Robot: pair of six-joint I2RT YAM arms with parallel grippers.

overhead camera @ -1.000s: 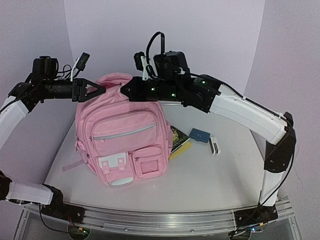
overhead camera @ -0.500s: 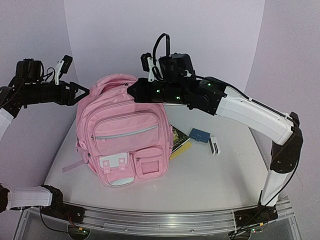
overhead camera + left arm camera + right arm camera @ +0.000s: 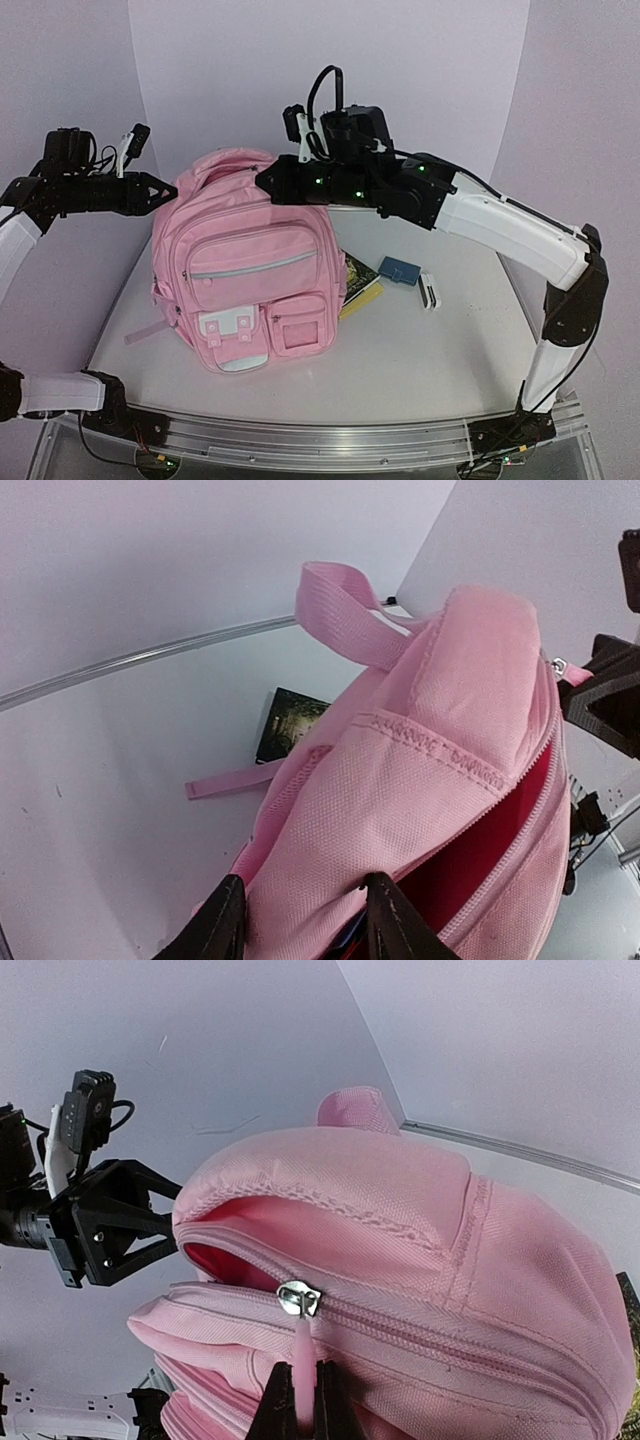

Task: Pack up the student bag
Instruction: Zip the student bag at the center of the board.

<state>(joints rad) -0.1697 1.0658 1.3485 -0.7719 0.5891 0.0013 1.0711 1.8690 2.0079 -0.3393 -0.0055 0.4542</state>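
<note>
The pink student bag (image 3: 250, 270) stands upright on the white table (image 3: 420, 350). Its main zip is partly open and red lining (image 3: 480, 850) shows. My right gripper (image 3: 260, 180) is at the bag's top and is shut on the pink zipper pull (image 3: 302, 1360) below the metal slider (image 3: 299, 1299). My left gripper (image 3: 172, 192) is open at the bag's upper left edge. In the left wrist view the left gripper (image 3: 300, 910) has pink fabric lying between its spread fingers. The right wrist view shows the left gripper (image 3: 165, 1222) open beside the bag (image 3: 400, 1220).
A dark book with a yellow edge (image 3: 358, 283) lies against the bag's right side. A blue flat item (image 3: 399, 270) and a small white item (image 3: 430, 292) lie to the right of it. A loose pink strap (image 3: 230, 778) lies on the table at the bag's lower left side.
My left gripper has drawn back to the left from the bag's top, then eased a little back toward it. My right gripper has shifted slightly right with the zipper pull.
</note>
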